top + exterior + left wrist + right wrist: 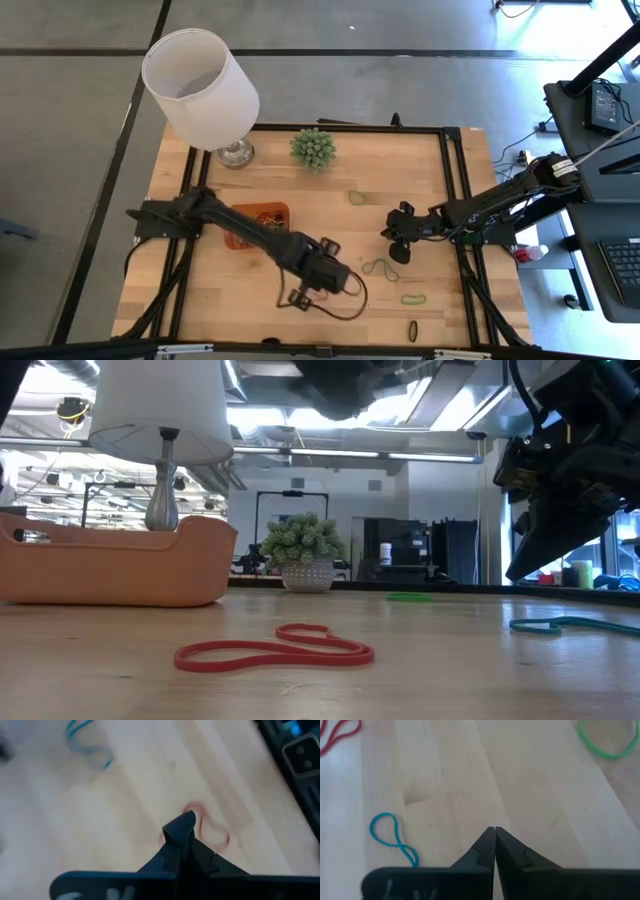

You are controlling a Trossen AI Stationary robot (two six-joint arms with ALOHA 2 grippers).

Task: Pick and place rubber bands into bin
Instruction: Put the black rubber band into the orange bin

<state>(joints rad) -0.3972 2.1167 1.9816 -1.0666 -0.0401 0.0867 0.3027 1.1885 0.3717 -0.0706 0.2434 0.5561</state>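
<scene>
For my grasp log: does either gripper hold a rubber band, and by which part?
Neither. Left gripper and right gripper are shut on nothing; the red band lies flat, untouched.

High view: overhead, straight down, far, whole wooden table [200, 290] and both arms. Low view: tabletop height, level across the wood toward the room, very near a red rubber band [275, 650]. Wrist views: close, angled down onto the wood; left shares that red band, both share the blue rubber band [392, 839]
</scene>
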